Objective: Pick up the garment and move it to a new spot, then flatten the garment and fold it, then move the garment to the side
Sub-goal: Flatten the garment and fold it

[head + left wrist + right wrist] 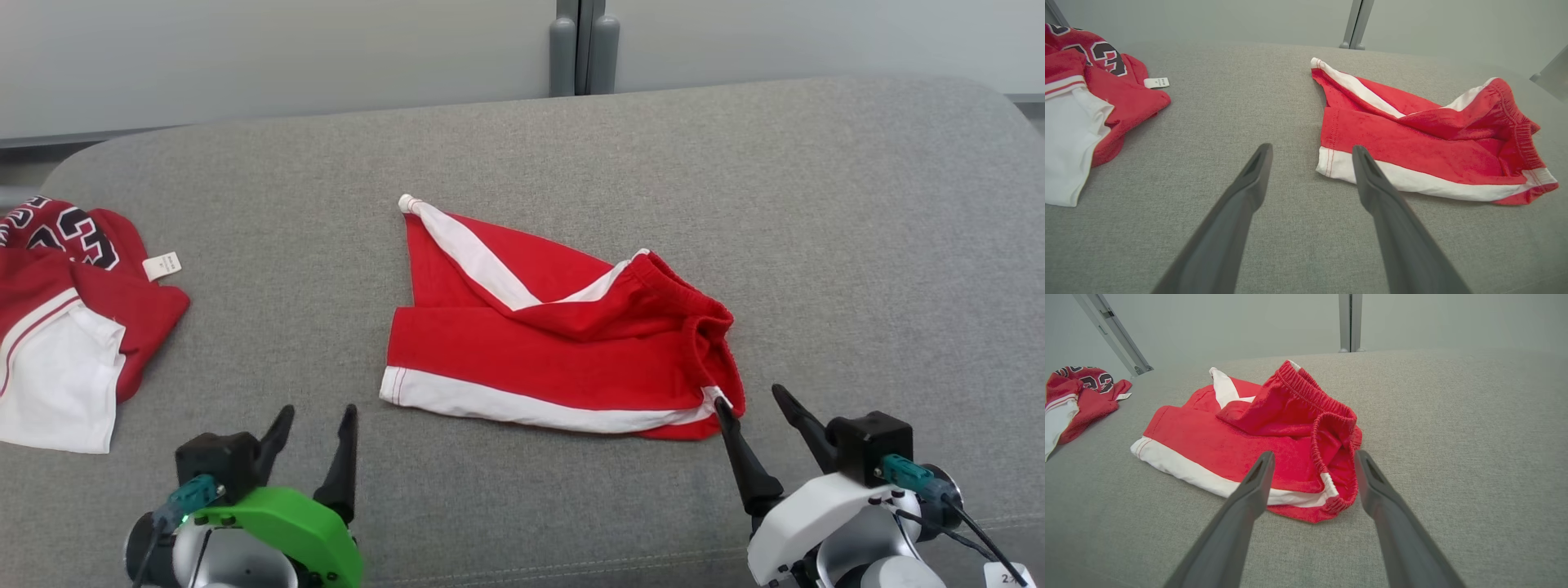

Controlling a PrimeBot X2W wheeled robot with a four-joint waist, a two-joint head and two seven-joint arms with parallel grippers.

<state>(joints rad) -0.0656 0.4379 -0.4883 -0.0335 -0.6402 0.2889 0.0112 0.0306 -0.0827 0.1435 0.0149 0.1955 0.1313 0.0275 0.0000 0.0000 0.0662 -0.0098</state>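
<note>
Grey cushion [522, 147]: red shorts [555, 351] centre, jersey [73, 327] left.

On the crumpled red-and-white fabric jersey [106, 318] at the left edge of the frame stand large black numerals outlined in white [77, 237]. A 3 reads clearly; the digit before it, partly folded, looks like a 2. The print on its small white tag [162, 265] is too small to read.

The left end effector [318, 411] has two long, dark, tapering fingers [341, 457] on a black block [216, 461], backed by a bright green cover [286, 523] dotted with small dark holes. A teal connector [192, 494] plugs into it. The right end effector [748, 397] matches, but has a white cover [816, 514], a black cable [971, 531] and a paper tag [1008, 576].
</note>
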